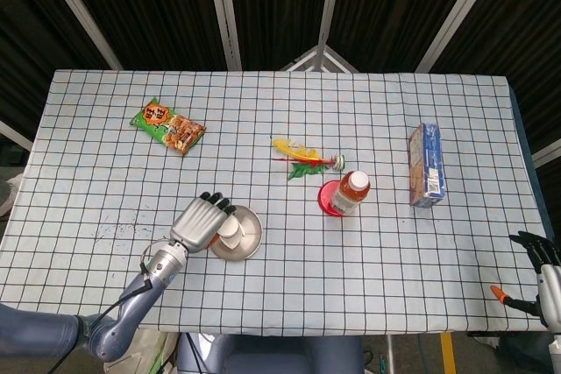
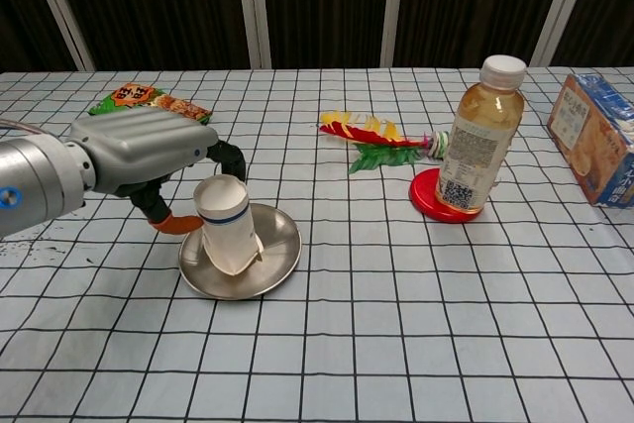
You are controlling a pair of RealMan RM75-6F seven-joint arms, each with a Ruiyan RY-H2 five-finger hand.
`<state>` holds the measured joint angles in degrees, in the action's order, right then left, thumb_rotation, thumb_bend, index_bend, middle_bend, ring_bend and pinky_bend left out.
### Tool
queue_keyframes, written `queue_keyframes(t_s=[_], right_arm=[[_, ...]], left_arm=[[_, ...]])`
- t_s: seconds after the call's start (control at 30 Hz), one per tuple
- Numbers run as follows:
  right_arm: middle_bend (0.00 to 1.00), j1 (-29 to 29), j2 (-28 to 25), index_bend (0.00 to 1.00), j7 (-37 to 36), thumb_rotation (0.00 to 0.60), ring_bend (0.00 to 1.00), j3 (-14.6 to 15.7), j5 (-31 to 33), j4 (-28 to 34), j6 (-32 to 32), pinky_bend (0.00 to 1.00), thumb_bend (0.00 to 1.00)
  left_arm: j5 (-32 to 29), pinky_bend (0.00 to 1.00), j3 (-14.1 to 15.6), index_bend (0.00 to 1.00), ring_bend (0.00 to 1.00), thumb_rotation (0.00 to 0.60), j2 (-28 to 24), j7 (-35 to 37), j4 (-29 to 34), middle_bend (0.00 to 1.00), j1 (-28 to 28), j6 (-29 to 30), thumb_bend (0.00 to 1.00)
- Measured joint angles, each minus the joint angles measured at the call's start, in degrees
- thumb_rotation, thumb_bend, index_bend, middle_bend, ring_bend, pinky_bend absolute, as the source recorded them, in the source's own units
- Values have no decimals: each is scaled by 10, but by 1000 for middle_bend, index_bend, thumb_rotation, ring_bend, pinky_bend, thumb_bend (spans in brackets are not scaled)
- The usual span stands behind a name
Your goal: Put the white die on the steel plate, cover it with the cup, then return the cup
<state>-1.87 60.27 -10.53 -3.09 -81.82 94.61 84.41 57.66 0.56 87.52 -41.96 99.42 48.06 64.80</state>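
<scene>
An upside-down white paper cup (image 2: 226, 225) with a blue band stands tilted on the steel plate (image 2: 284, 245) at the front left of the table. My left hand (image 2: 139, 160) grips the cup, its thumb on the near-left side and its fingers curled over the far side. In the head view the left hand (image 1: 197, 223) covers part of the cup (image 1: 229, 228) and the plate (image 1: 252, 238). The white die is hidden from both views. My right hand (image 1: 539, 269) hangs off the table's front right corner, fingers apart and holding nothing.
A tea bottle (image 2: 480, 141) stands on a red disc (image 2: 441, 200) right of centre. A red, yellow and green feather toy (image 2: 371, 143) lies behind it. A snack packet (image 2: 149, 104) is at the back left, and a blue box (image 2: 599, 151) at the right edge.
</scene>
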Motion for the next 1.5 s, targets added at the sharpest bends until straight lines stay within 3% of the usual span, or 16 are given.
queue_keyframes(t_s=[0.37, 0.83, 1.5], right_arm=[[188, 1, -3, 223, -2, 600, 127, 1, 1, 3, -3, 0, 96], [188, 0, -4, 223, -4, 600, 126, 0, 2, 3, -2, 0, 96], [188, 0, -5, 223, -5, 600, 126, 0, 1, 6, -1, 0, 96]], left_arm=[[3, 233, -2, 318, 121, 600, 3, -2, -3, 213, -3, -11, 491], [6, 241, -5, 391, 192, 600, 12, -7, -12, 409, -6, -19, 506], [14, 238, -10, 391, 192, 600, 16, 20, 1, 410, -9, -46, 506]])
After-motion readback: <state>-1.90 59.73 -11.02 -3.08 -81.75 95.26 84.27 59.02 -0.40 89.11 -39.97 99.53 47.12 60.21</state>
